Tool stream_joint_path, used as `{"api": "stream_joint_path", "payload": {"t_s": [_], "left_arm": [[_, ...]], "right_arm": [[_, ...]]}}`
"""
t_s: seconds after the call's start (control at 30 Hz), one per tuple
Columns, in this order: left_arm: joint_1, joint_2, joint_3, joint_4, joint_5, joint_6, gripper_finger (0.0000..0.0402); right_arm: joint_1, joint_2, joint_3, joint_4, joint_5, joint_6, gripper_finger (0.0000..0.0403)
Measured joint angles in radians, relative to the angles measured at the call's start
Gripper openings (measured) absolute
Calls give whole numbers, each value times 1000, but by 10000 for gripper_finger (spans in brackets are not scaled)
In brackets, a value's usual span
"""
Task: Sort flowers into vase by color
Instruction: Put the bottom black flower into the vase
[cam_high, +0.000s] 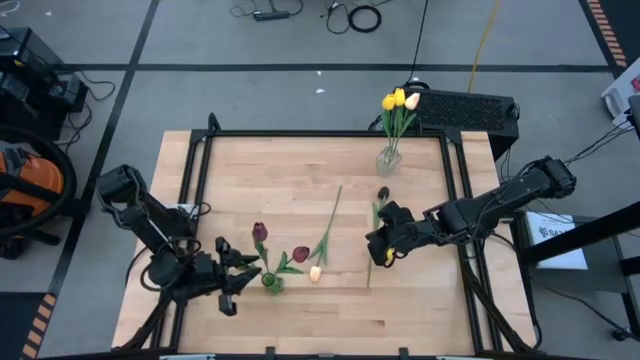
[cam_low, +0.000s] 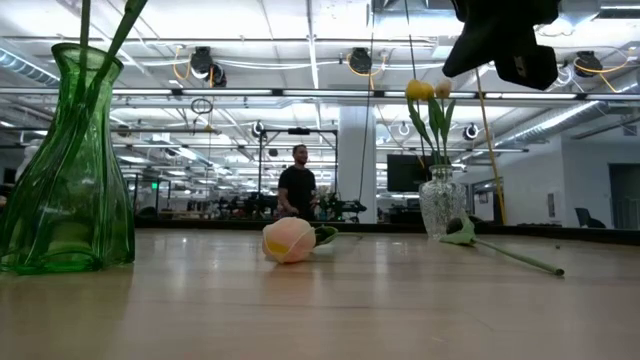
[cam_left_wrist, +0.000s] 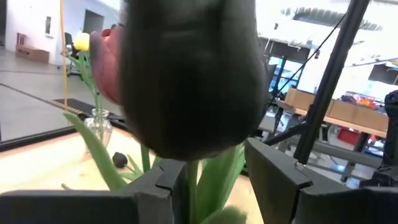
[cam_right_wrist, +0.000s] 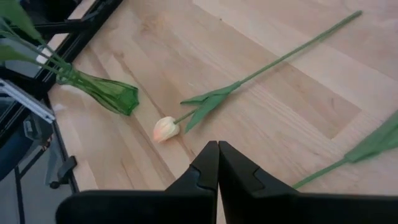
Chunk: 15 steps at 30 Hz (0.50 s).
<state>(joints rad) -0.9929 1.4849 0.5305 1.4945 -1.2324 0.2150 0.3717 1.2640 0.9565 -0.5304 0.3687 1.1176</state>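
Observation:
A green vase (cam_high: 270, 283) stands near the table's front and holds two dark red tulips (cam_high: 260, 232) and a near-black one. My left gripper (cam_high: 240, 272) is open just left of it. Its fingers stand on either side of the near-black tulip's stem (cam_left_wrist: 194, 186), and a dark head (cam_left_wrist: 186, 74) blocks most of the left wrist view. A cream-peach tulip (cam_high: 315, 273) lies flat on the table. Another near-black tulip (cam_high: 382, 193) lies to its right. My right gripper (cam_right_wrist: 217, 163) is shut and empty above the table, beside that tulip's stem (cam_right_wrist: 329, 167). A clear vase (cam_high: 388, 160) holds yellow tulips (cam_high: 397, 100). My left gripper has the standing near-black tulip's stem (cam_left_wrist: 194, 186) between its open fingers, which come level from the table's left. The stem runs close along one finger (cam_left_wrist: 165, 186). I cannot tell whether it touches.
A black frame (cam_high: 200, 180) runs along the table's edges. The cream-peach tulip's stem (cam_high: 330, 220) slants toward the far side between the two grippers. In the low view a person (cam_low: 297, 185) stands far back in the room.

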Motion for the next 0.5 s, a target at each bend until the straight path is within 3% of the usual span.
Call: {"api": "stream_joint_path", "payload": {"t_s": [0.5], "left_arm": [[16,-8,127,-209,-90,-51,146]], "right_arm": [[3,0,0,89,-9,-97,0]]}}
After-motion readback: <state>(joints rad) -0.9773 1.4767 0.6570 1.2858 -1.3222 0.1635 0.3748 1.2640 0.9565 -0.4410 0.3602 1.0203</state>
